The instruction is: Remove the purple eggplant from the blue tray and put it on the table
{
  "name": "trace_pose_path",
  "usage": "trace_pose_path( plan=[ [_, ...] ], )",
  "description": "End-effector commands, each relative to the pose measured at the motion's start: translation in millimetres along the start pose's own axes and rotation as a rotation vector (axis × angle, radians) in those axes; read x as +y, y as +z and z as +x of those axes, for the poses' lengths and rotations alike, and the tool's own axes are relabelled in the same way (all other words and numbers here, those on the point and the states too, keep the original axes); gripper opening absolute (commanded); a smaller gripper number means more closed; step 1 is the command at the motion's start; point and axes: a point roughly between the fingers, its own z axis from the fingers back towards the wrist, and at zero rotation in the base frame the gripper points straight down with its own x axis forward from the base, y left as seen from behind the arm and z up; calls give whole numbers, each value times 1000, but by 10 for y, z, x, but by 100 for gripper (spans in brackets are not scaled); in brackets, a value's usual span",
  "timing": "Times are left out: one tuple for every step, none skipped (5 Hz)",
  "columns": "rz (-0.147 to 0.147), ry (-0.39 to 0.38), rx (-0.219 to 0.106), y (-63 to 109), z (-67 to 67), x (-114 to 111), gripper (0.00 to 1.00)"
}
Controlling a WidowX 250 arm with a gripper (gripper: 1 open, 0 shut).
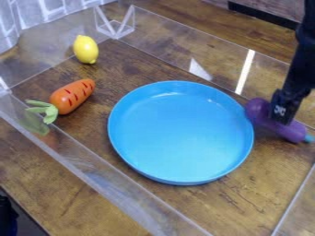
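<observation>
The purple eggplant [262, 113] lies low against the table [167, 57], just off the right rim of the blue tray [172, 138]. The tray holds nothing. My gripper [285, 112] points down from the right edge of the view and sits right over the eggplant, covering its middle. Purple shows on both sides of the black fingers. Whether the jaws still clamp the eggplant is hidden by the hand itself.
An orange carrot [72, 95] with green leaves lies left of the tray, and a yellow lemon [85, 49] sits at the back left. Clear acrylic walls [118, 20] run along the table's edges.
</observation>
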Motion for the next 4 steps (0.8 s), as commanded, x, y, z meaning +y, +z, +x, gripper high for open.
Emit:
trace_pose_path(
  plan=[
    [74, -37, -32, 147, 79, 137, 100],
    [72, -66, -33, 48, 50, 180, 100],
    [69, -97, -35, -62, 43, 207, 100],
    [66, -63, -18, -196, -30, 180, 0]
  ],
)
